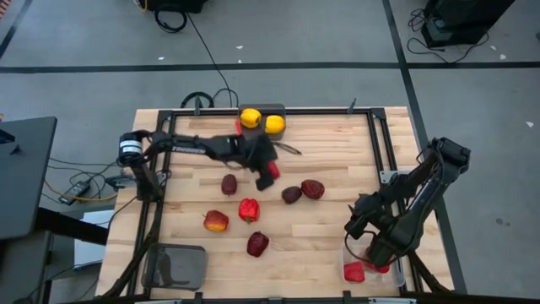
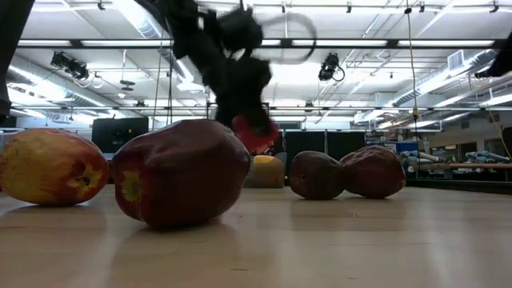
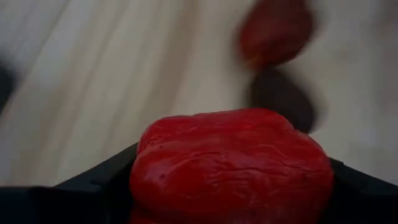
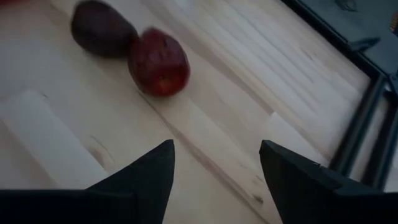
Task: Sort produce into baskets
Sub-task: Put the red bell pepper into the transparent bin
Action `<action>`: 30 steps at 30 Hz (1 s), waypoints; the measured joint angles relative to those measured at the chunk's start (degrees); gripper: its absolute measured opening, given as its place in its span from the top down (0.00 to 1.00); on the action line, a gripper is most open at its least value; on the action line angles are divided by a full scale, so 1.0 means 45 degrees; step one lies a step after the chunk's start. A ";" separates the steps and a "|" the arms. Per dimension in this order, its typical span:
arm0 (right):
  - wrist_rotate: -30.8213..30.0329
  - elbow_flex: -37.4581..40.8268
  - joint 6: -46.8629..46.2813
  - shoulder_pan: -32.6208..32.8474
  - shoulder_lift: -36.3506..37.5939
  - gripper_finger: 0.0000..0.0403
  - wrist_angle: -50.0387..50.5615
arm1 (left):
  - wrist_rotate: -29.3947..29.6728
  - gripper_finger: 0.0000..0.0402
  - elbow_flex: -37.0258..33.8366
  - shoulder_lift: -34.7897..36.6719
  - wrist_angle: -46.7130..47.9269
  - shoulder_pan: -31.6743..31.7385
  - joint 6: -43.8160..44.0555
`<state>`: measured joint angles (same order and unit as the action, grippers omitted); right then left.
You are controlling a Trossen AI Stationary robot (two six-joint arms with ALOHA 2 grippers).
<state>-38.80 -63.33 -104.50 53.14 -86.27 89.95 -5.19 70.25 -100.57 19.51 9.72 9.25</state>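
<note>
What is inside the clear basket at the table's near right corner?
The clear basket shows red peppers inside; the right pincer and its arm cover the rest, so the count stays unclear.

Spread right gripper faces two touching dark fruits.

Pale butcher-block wooden table in black metal frame, on grey carpeted floor crossed by dark tape lines. Black cables trail behind. Low view: long fluorescent ceiling strip lights, dark monitors along far wall.
</note>
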 joint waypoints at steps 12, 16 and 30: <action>-0.1071 0.0000 0.0034 -0.0106 0.2119 0.39 -0.0012 | 0.1001 0.18 0.0158 -0.0983 -0.6854 -0.3542 0.0956; -0.1217 0.0000 -0.0175 -0.0106 0.2343 0.39 -0.0020 | 0.1000 0.18 0.0662 -0.1984 -0.8681 -0.4124 0.0753; -0.1913 -0.0005 -0.0740 -0.0106 0.2333 0.39 -0.0154 | -0.0181 0.18 0.6785 -0.6743 -0.8114 -0.4864 -0.1060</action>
<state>-47.41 -63.35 -107.83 52.66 -75.77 89.26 -6.00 100.78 -130.92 -17.00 -12.17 4.48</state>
